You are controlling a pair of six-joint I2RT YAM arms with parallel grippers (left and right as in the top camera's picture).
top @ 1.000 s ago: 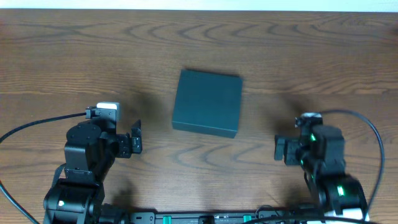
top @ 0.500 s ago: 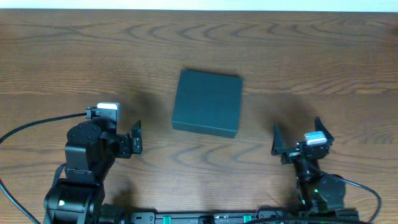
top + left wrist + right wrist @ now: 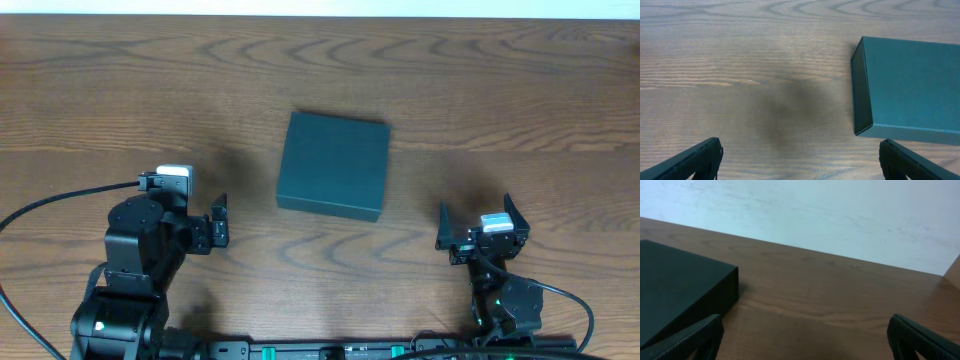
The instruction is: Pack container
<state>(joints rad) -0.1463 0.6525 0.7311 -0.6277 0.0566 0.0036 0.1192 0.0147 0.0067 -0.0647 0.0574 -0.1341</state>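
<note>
I see the container (image 3: 333,165) at mid-table, its lid seemingly closed, while my left gripper (image 3: 220,222) and right gripper (image 3: 477,218) sit spread and empty toward the table's near edge.

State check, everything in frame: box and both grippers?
container: lid shut, lying flat, neither gripper touching it
left gripper: open, empty, to the left of the container
right gripper: open, empty, to the right of the container
</note>
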